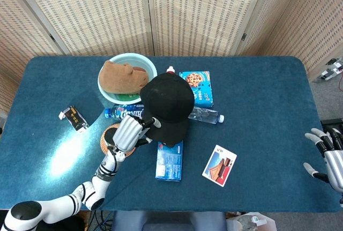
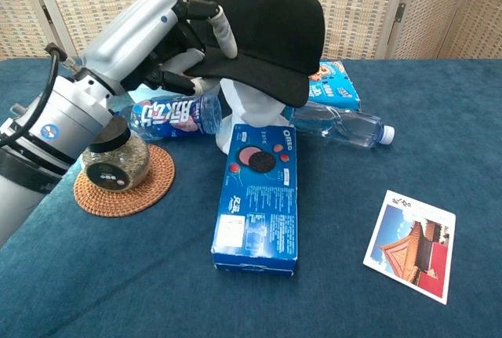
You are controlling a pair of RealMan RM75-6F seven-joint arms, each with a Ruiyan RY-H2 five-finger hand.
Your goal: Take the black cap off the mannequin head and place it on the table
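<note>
Fingers of the left hand (image 2: 169, 36) pinch the brim of the black cap (image 2: 271, 24), tilted up above the white mannequin head (image 2: 251, 114), whose base stands on the blue table (image 2: 118, 275) behind an Oreo box (image 2: 259, 197). At the table's right edge, the right hand (image 1: 328, 156) hangs with fingers spread, holding nothing.

Black cap (image 2: 271, 28), plain baseball style, sits tilted over the white mannequin head (image 2: 252, 109), its brim sloping down toward the camera and covering the upper part. The mannequin head stands upright on the blue worktop (image 2: 439, 134), only its lower part visible.
</note>
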